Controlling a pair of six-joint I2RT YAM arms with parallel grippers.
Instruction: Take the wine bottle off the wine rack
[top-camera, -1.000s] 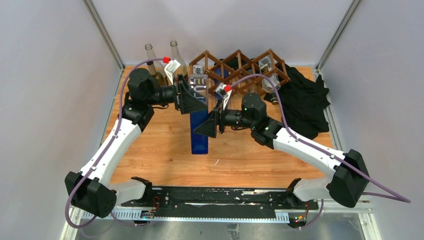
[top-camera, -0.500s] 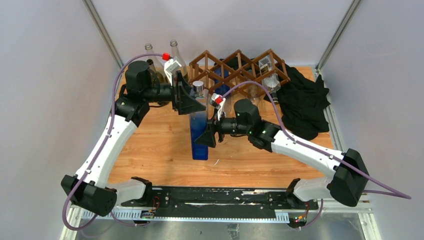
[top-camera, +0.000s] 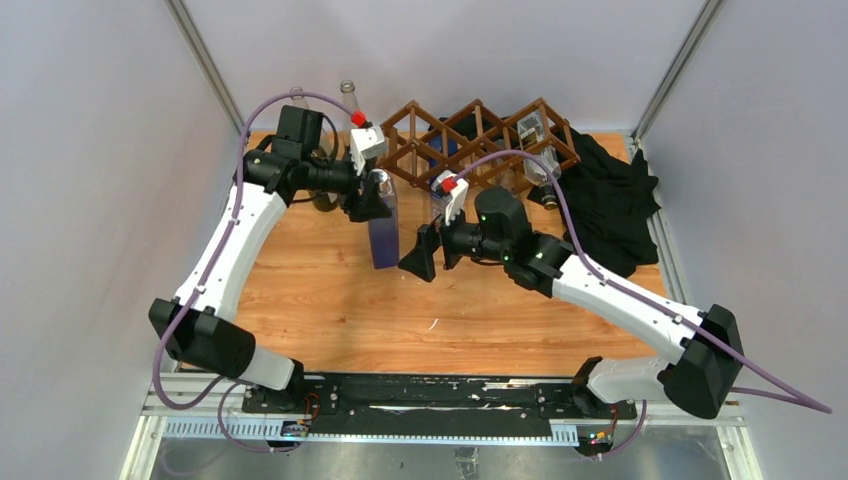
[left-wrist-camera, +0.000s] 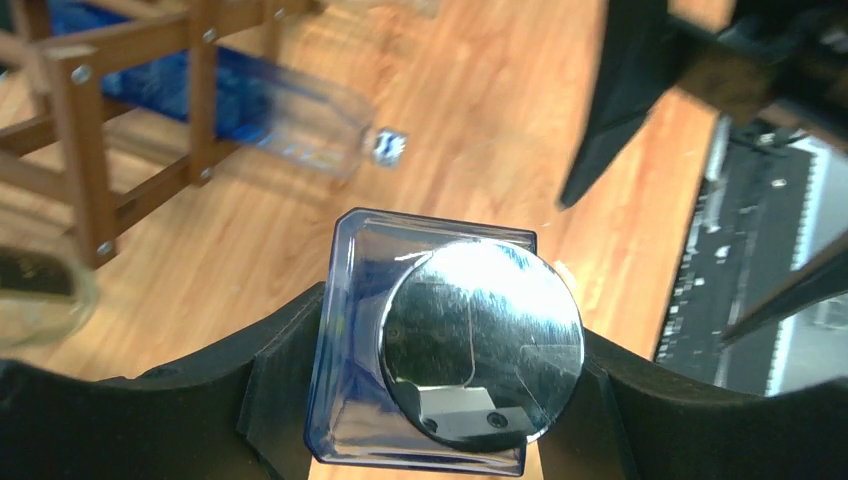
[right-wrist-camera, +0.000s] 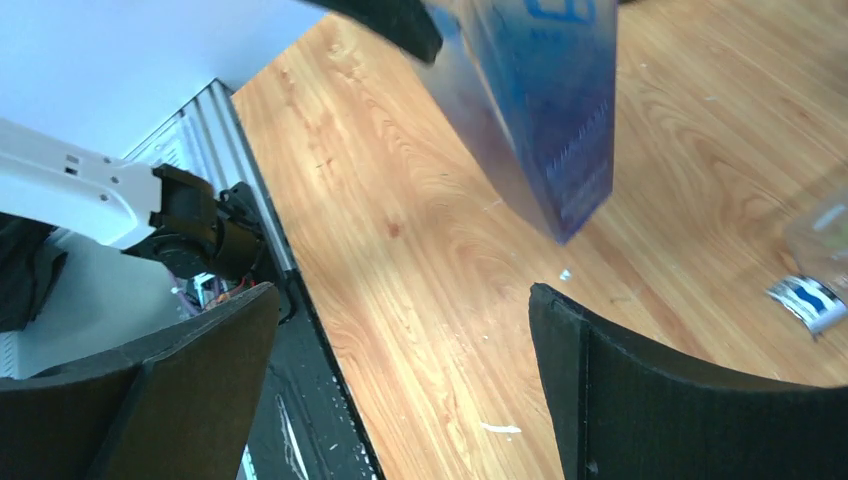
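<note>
— Near the left end of the wine rack (top-camera: 470, 135), what is held up over the worktop (top-camera: 320, 310)?

— The blue wine bottle (top-camera: 383, 232) is held there. It is out of the rack, just in front of it, and no slat is touched by it.

— By which hand is it held?

— It is gripped by the left hand (top-camera: 366, 197), up high, just under the shiny cap (left-wrist-camera: 482, 340). The flat sides are squeezed from both sides, so the bottle can't slip or spin.

— Why is it held at the top?

— That way the bottle is held standing, bottom down. It can then likely be set on the wood without falling over.

— Is the bottom set on the wood yet?

— That cannot be told. From the right wrist, the bottom corner looks a bit lifted and tipped, but nothing sure can be said.

— And the right hand (top-camera: 418, 262)?

— It is spread wide open and nothing is held in it. It is placed just beside the lower part of the bottle, not touching it. It may be placed close so help can be given.

— What else is seen?

— Other bottles are seen lying in the rack's cells, with a clear bottle (top-camera: 535, 135) near the right end. A black cloth (top-camera: 610, 200) is piled beside that end.
</note>
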